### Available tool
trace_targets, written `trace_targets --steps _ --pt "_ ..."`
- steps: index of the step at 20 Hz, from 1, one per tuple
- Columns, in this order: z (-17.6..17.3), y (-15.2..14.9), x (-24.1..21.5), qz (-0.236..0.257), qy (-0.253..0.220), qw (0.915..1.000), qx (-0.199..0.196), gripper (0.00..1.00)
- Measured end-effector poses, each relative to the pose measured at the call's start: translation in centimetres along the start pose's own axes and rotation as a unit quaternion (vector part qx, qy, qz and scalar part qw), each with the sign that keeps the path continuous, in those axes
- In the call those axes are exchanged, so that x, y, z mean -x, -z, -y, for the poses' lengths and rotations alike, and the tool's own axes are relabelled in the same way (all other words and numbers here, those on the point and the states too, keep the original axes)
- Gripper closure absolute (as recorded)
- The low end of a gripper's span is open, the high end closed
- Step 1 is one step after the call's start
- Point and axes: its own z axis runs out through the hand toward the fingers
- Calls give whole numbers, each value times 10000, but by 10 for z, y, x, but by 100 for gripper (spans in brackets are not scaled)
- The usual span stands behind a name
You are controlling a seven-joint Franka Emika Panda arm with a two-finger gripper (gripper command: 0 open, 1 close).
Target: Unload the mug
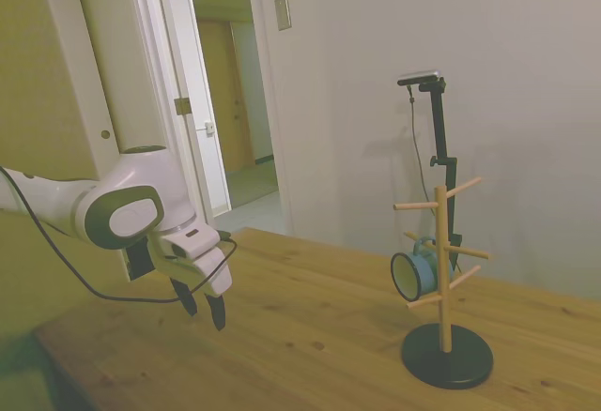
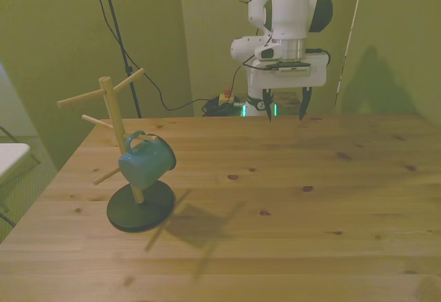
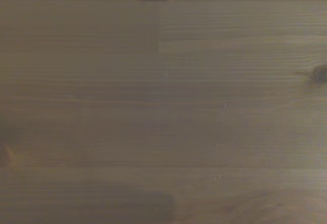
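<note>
The wide knotty pine desk point(image 2: 289, 198) is filling the lower half of both wide views, and the wrist view is showing only blurred bare planks point(image 3: 163, 101), so nothing is lying under the tool.

The white Franka arm point(image 1: 113, 209) is coming in at the left middle of the side view and sitting at top centre in the front view. Its white two-finger gripper point(image 2: 284, 106) is hanging just above the desk with its dark fingers point(image 1: 217, 311) pointing down, spread apart, pinching nothing.

The wooden mug tree with a round black base point(image 2: 140, 205) is standing at the lower left of the front view and lower right of the side view, well apart from the gripper.

The small light teal enamel mug with a dark rim point(image 2: 146, 162) is hanging by its loop handle on a lower peg of the tree, tilted, mouth facing the side view's left.

Step, as I judge it: start of the approach, no grasp made yet, mug not unloaded. The next move is calling for travel across the desk to the tree, lining up the spread fingers on the mug's rim or wall, closing, then lifting up and outward along the slanted peg so the handle slips off. Risk: tree is looking light, may tip or drag.
</note>
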Motion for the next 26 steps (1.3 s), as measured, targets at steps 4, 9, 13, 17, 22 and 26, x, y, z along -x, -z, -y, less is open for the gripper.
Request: trace_targets --steps 4,9,13,17,22,26 --pt "2 4 -8 -199 18 9997 -163 0" --pt "-4 11 -49 -1099 -359 9924 -419 0" --pt "-9 11 -81 -1734 -778 9807 -468 0" --pt "-7 15 -129 -2145 -1131 9685 -573 0" --pt "14 6 -171 -2274 -1191 9647 -584 0" --pt "23 0 -187 -2721 -1390 9503 -596 0"
